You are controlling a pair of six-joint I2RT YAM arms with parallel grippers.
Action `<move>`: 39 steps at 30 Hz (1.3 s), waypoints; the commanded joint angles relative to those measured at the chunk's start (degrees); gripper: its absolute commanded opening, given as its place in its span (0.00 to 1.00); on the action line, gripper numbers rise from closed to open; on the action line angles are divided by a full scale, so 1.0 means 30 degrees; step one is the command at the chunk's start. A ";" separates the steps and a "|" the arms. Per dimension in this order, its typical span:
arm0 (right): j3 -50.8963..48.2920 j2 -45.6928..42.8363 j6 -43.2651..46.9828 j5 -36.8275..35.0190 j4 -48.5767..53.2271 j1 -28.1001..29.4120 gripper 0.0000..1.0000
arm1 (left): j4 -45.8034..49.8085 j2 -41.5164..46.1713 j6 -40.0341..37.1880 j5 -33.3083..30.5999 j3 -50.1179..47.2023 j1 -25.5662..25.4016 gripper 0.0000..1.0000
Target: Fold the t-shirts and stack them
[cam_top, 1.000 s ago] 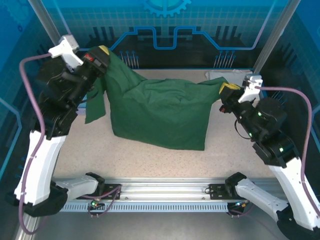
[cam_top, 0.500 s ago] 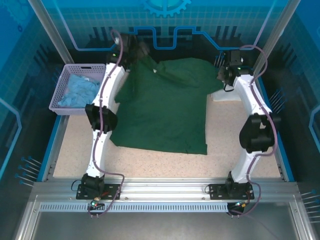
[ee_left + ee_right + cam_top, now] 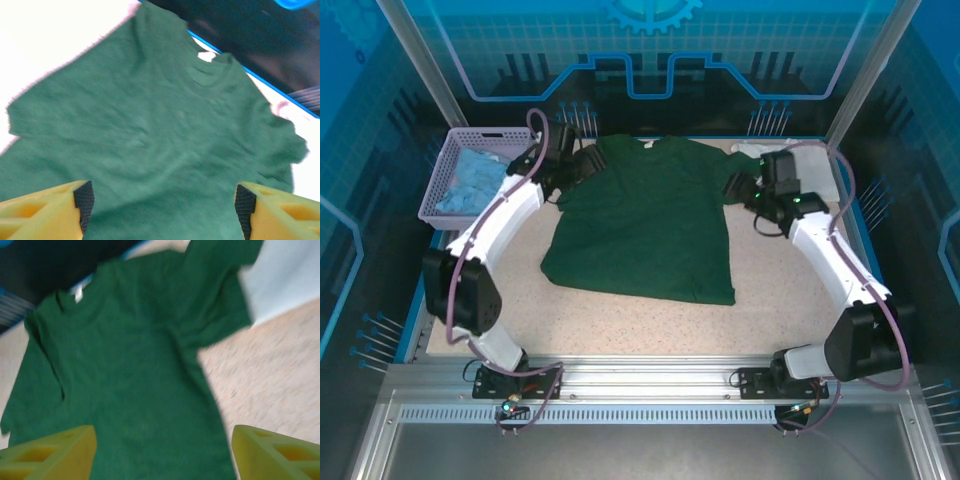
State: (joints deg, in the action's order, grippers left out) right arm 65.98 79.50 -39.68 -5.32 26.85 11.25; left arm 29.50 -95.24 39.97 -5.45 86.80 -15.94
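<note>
Dark green t-shirt (image 3: 645,225), hoisted a second ago, now lies flat on the table (image 3: 620,320) just ahead of left gripper (image 3: 164,202) and right gripper (image 3: 162,445), both with jaws apart and empty; folding can begin.

Overhead view from near edge, wrist views close over shared green t-shirt (image 3: 650,225)

Even light from above; wrist views soft and smeared.

From the top camera the dark green t-shirt (image 3: 650,225) is evenly lit and crisp, with a thin shadow along its near hem on the surface (image 3: 620,325). In the left wrist view the surface left of the shirt burns out to white; in the right wrist view the shirt's edges are smeared with blur.
</note>
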 commanded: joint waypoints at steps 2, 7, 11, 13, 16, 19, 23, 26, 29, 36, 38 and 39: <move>-0.2670 0.1108 -0.0603 0.0837 -0.0410 0.1442 0.68 | -0.2128 -0.0375 0.1880 0.1889 -0.3931 -0.1393 0.73; -0.4516 0.0392 -0.0056 0.0372 0.1823 0.1983 0.81 | -0.1648 0.2168 0.1923 0.1819 -0.7616 -0.1891 0.86; -0.7248 -0.2877 -0.0325 0.0263 0.2422 0.1357 0.88 | -0.0366 0.5836 0.1342 0.0663 -1.0015 -0.1756 0.90; -0.8593 -0.3937 -0.0740 0.1142 0.2255 0.1228 0.88 | 0.0476 0.7495 0.1433 0.0134 -1.1143 -0.1383 0.92; -0.9562 -0.3657 -0.0672 0.3018 0.2106 0.1148 0.85 | 0.0475 0.9152 0.2292 0.1299 -1.3393 -0.0530 0.90; -1.0229 -0.3056 -0.0366 0.4400 0.1726 0.1216 0.81 | 0.0311 1.0247 0.2940 0.3075 -1.5336 0.0010 0.88; -1.0963 -0.2904 -0.0403 0.4887 0.1247 0.1281 0.76 | 0.0895 1.1222 0.2644 0.2755 -1.6572 0.0285 0.88; -1.1241 -0.2448 -0.0469 0.5526 0.0598 0.1355 0.67 | 0.0306 1.1121 0.2667 0.2797 -1.7137 0.0457 0.84; -1.1294 -0.1995 -0.0512 0.5911 -0.0095 0.1391 0.47 | -0.0632 1.0017 0.2698 0.3029 -1.7363 0.0622 0.74; -1.0472 -0.1925 -0.1022 0.8244 -0.0967 0.1335 0.06 | -0.2476 0.7583 0.2274 0.4114 -1.7207 0.1705 0.36; -0.9933 -0.2562 -0.1211 0.8793 -0.0594 0.1302 0.00 | -0.2462 0.7667 0.2135 0.3888 -1.6978 0.1897 0.19; -0.9567 -0.2904 -0.1304 0.9083 -0.0339 0.1209 0.00 | -0.2379 0.7734 0.2013 0.3790 -1.6779 0.1995 0.13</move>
State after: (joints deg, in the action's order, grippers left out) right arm 33.87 73.76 -42.61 16.82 25.65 15.31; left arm 23.68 -72.23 47.55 4.89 35.46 -10.92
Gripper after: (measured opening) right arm 0.047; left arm 0.166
